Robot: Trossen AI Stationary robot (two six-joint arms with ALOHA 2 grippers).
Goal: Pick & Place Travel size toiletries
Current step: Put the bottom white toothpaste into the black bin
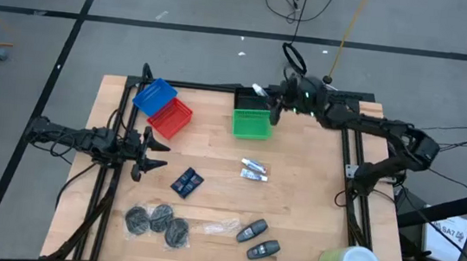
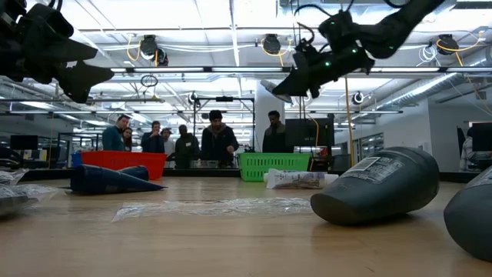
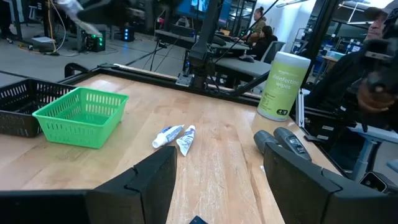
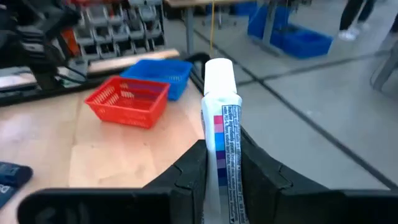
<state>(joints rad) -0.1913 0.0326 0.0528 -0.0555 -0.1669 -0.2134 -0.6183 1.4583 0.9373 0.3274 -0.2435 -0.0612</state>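
White tube [image 4: 221,149] — lower end hidden between the right jaws.

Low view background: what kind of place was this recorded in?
Probably an open robotics lab or workshop: people stand behind the wooden table, ceiling lights and exposed pipes run overhead, and more benches with equipment show in the left wrist view.

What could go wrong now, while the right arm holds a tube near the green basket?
1. The right gripper holds the tube only by its lower end, so it may tilt or slip.
2. In the high view, the gripper is by the black basket, beyond the green one, so a released tube may land outside it.
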